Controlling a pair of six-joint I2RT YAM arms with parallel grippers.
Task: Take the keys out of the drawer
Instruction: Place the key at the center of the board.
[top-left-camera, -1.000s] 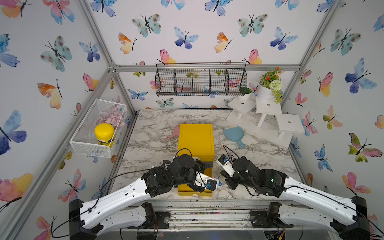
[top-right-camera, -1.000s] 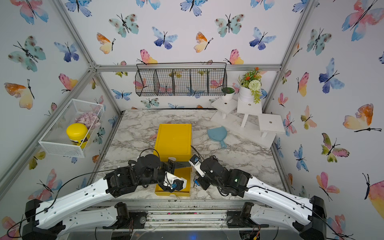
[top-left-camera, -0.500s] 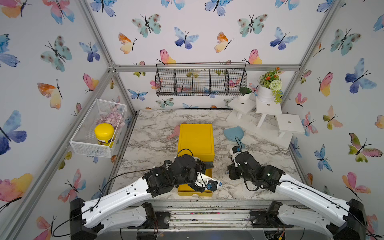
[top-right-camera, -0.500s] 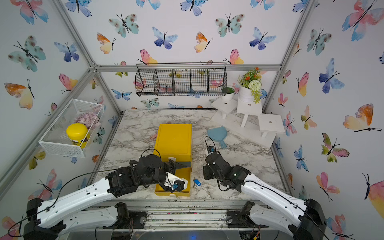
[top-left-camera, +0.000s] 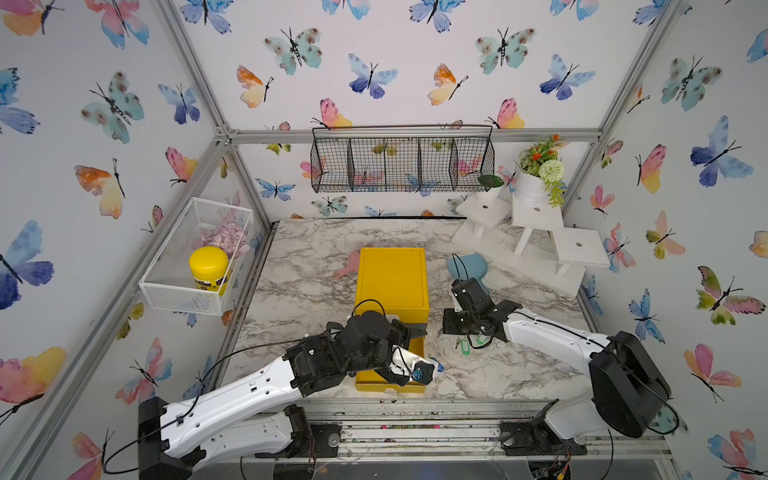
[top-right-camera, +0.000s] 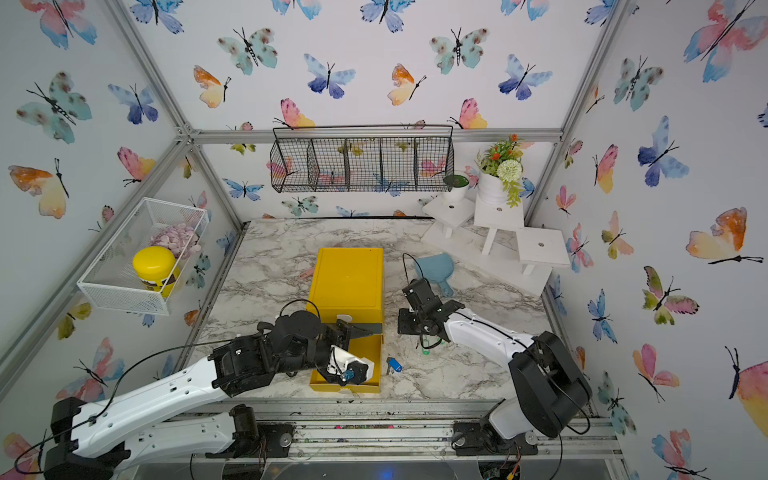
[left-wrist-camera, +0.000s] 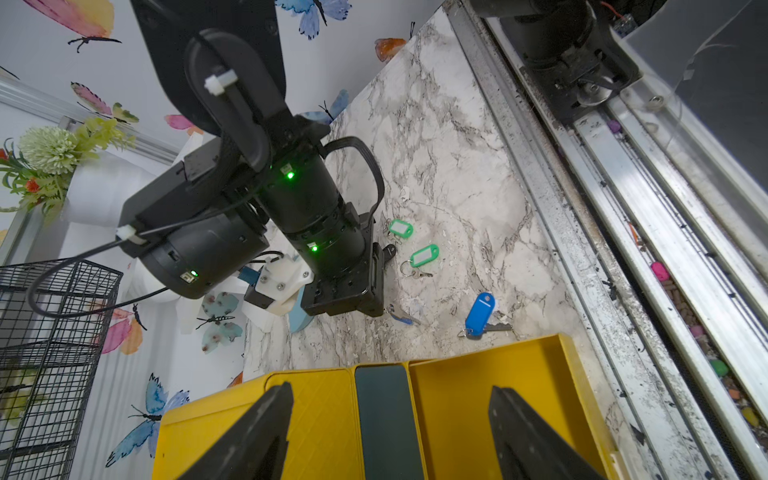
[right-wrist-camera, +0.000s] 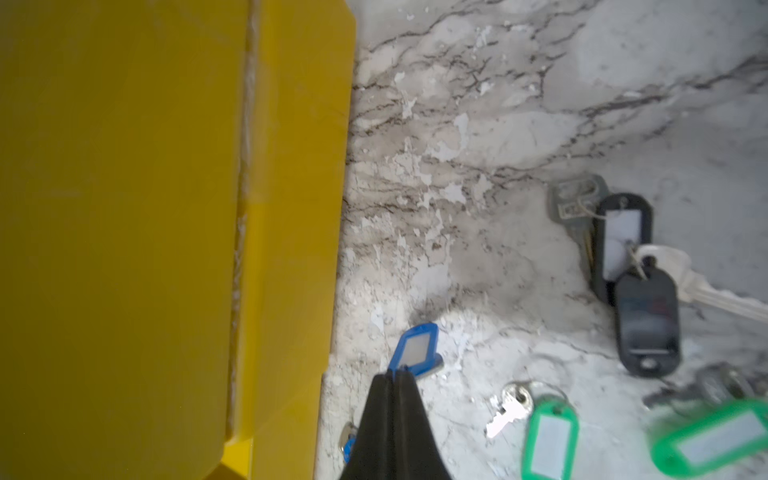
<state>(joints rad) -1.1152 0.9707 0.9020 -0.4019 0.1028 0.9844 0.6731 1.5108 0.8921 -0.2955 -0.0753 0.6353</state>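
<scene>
Hovering left gripper (left-wrist-camera: 388, 395), jaws spread wide over yellow drawer (left-wrist-camera: 449, 382) | right gripper (right-wrist-camera: 395, 378) closed, tips at a blue tag (right-wrist-camera: 415, 347), grip unclear | keys (left-wrist-camera: 424, 255), green-, blue- and black-tagged, lie on marble table (left-wrist-camera: 449, 137) beside the drawer, outside it.

Keys (left-wrist-camera: 424, 255) loose on the marble tabletop (left-wrist-camera: 457, 166), beside the open yellow drawer (left-wrist-camera: 498, 374).
Two green-tagged keys (left-wrist-camera: 400, 228) lie flat together, one blue-tagged key (top-right-camera: 394, 365) lies near the drawer wall, a second blue tag (right-wrist-camera: 415, 349) sits apart, and the black tags (right-wrist-camera: 646, 320) overlap.
</scene>
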